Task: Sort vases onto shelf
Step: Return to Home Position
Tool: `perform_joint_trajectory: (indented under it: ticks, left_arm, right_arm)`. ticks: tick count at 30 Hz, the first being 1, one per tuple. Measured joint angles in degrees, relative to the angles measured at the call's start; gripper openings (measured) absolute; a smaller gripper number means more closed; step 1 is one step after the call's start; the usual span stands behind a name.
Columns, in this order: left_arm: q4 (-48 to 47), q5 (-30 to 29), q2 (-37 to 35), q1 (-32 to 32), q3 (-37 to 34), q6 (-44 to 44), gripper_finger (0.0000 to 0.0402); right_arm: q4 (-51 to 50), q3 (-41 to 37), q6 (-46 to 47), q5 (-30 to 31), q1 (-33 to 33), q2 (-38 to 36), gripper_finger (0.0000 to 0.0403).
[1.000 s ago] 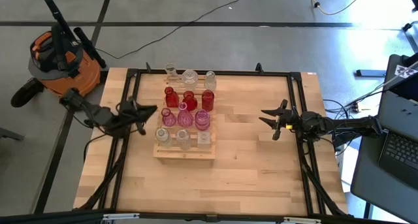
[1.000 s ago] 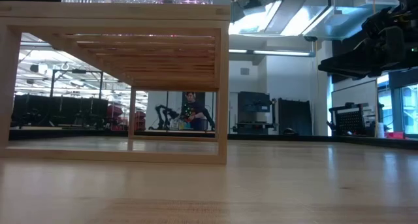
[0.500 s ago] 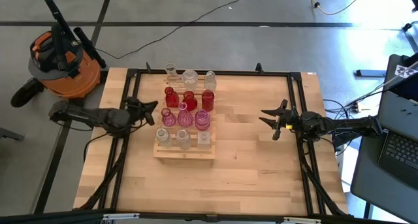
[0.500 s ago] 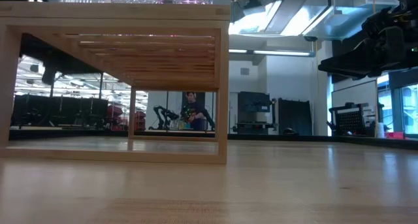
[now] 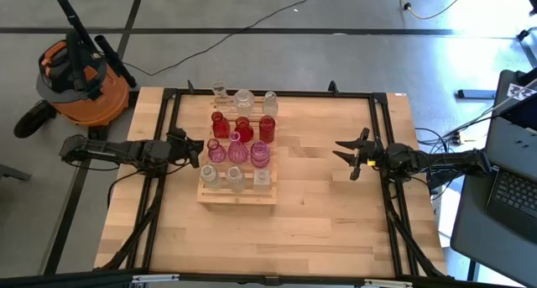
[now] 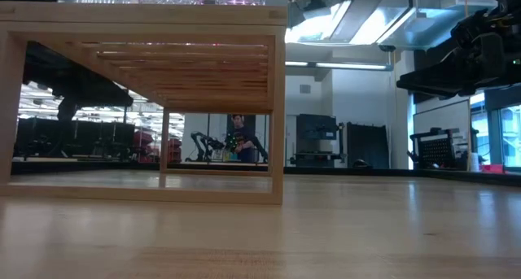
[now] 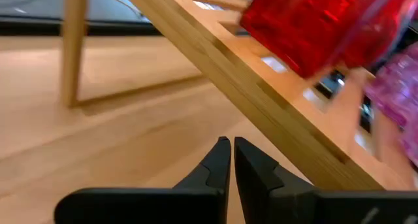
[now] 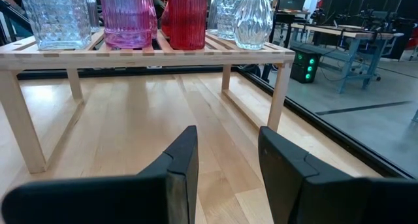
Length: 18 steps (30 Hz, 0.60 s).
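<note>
While the vases (image 5: 238, 152) stand in rows by colour on the shelf (image 5: 237, 201), clear, red, pink, then clear again down its length, the left tool (image 5: 195, 150) lies low over the counter (image 5: 327, 221) just beside the rack's long side, level with the pink row. Its fingers (image 7: 217, 164) are pressed together and carry nothing. Seen from that wrist, a red vase (image 7: 307, 18) and a pink vase (image 7: 400, 87) sit close ahead on the slats, with the fingertips aimed at the shelf's side rail but apart from it. The shelf thus lies straight ahead of the left tool, along the line of its outstretched arm. It is far nearer to that tool than to the right tool (image 5: 346, 158), which waits well apart across bare wood, fingers spread and empty, facing the rack's opposite long side. No vase shows on the counter itself, so the sorting looks finished. The left tool, though, is still closing in on the shelf's side. For the left arm the safe way out is probably straight back along its own axis; a sideways swing could clip the rail and shake the glass.
</note>
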Motion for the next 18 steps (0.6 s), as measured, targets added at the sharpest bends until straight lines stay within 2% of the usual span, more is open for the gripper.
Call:
perform_joint_trajectory:
  ticks: [4,12,18]
  left_arm:
    - [-0.1,5.0,0.0,0.0,0.0,0.5,0.0015]
    - [-0.2,14.9,0.0,0.0,0.0,13.5,0.0015]
    - [-0.2,19.8,0.0,0.0,0.0,16.7,0.0015]
  right_arm:
    - [0.0,0.0,0.0,0.0,0.0,0.0,0.0111]
    - [0.0,0.0,0.0,0.0,0.0,0.0,0.0111]
    - [0.0,0.0,0.0,0.0,0.0,0.0,0.0111]
